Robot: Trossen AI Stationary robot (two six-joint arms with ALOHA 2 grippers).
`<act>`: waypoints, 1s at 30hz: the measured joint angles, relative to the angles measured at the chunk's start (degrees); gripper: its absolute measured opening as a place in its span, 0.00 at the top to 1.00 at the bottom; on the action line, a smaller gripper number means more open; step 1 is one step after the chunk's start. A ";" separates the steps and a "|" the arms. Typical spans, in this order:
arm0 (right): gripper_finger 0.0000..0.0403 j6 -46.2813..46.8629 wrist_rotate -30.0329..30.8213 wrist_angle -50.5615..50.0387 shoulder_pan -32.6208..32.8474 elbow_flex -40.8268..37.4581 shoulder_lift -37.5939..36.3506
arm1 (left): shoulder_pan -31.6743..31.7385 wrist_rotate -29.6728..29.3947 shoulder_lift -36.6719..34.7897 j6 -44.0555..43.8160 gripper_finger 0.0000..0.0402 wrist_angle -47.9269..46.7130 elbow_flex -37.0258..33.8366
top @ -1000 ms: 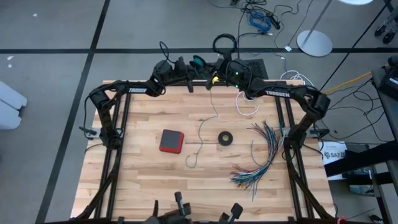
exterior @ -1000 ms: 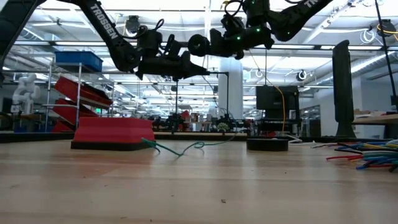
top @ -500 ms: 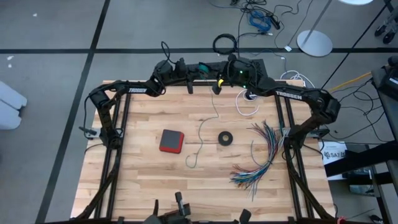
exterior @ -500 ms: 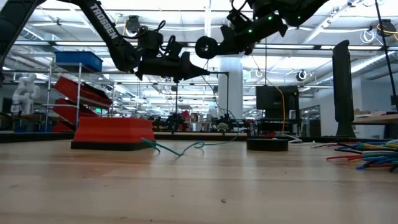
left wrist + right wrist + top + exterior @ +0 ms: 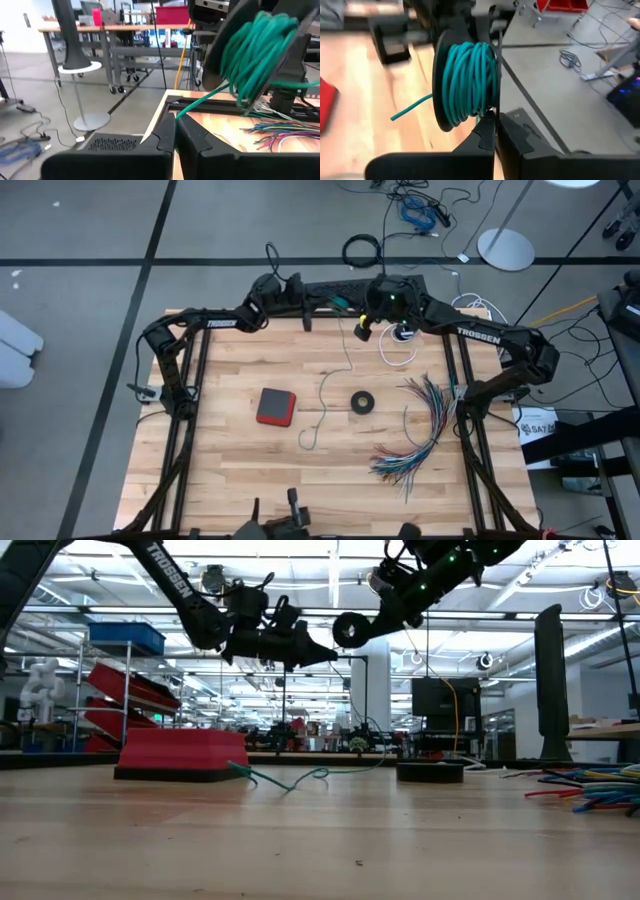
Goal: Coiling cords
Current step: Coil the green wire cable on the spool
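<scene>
Both jaws pinched; teal cord point(image 5: 324, 398) trails roughly lengthwise.

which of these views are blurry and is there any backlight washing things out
Right wrist view: table and floor behind are smeared, while the teal-green cord on its spool is fairly crisp. Left wrist view: the cord is soft. Low view: bright ceiling lights silhouette both arms. High view: even, sharp.

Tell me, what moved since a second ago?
The right gripper, shut, swung rightward with its spool of teal cord, away from the left gripper, which stays shut on that cord. The red block, black ring and wires stayed put.
</scene>
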 joint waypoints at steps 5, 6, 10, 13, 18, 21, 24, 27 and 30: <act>1.00 -4.40 4.78 -4.07 -0.02 0.03 0.21 | -0.32 0.15 0.00 1.20 0.95 -9.95 4.51; 1.00 -5.37 6.05 -5.16 0.00 0.04 0.22 | -0.53 0.13 0.00 2.02 0.94 -12.20 5.58; 1.00 -9.56 12.04 -7.72 0.04 0.04 0.26 | -1.10 0.03 0.00 4.23 0.94 -20.41 9.71; 1.00 -12.07 14.93 -8.84 0.13 0.04 0.32 | -1.79 -0.11 0.00 4.19 0.94 -23.55 12.05; 1.00 -14.84 17.07 -8.23 0.17 0.04 0.35 | -2.46 0.37 0.00 0.87 0.94 -24.90 14.96; 1.00 -15.96 18.30 -6.27 0.41 0.04 0.47 | -2.83 1.74 0.00 -1.51 0.94 -26.89 16.85; 1.00 -17.53 21.63 -2.78 0.93 0.04 1.53 | -3.21 3.18 0.00 -4.98 0.94 -28.59 18.36; 1.00 -17.78 22.99 1.24 1.36 0.04 3.00 | -3.64 3.38 0.00 -7.85 0.94 -29.32 19.48; 1.00 -16.53 23.39 4.51 1.33 0.04 5.00 | -3.67 3.45 0.00 -11.50 0.94 -28.75 19.96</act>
